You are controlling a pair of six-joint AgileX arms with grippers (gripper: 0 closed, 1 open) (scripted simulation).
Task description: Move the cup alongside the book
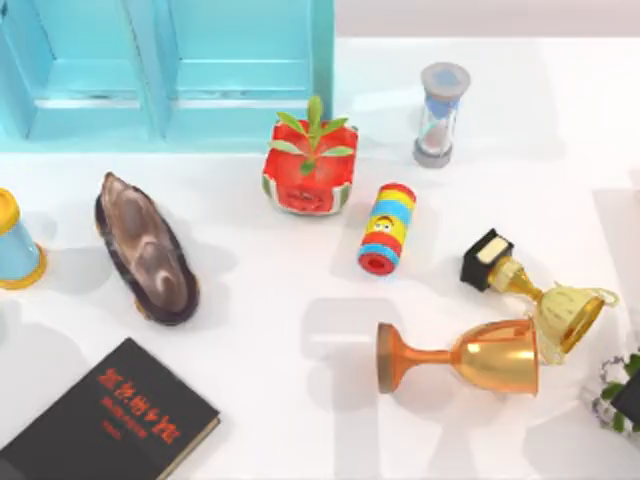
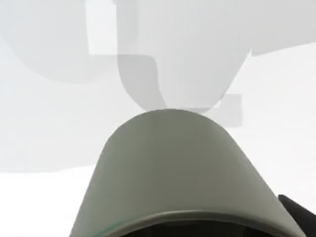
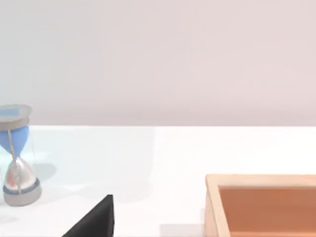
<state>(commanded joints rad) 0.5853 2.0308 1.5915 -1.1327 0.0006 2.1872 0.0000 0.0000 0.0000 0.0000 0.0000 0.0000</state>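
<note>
Neither arm's jaws can be seen, so I cannot tell how they stand or whether they hold anything. The small light-blue tapered cup (image 1: 14,243) with yellow bands at rim and base stands at the table's far left edge, partly cut off, its long axis about upright with the narrower yellow end uppermost. Below it, well apart, the flat black hardcover book (image 1: 110,422) with red characters lies at the lower left corner, its long axis running diagonally toward the upper right. To the right of the cup and above the book lies a dark brown oval shell-like dish (image 1: 146,248).
</note>
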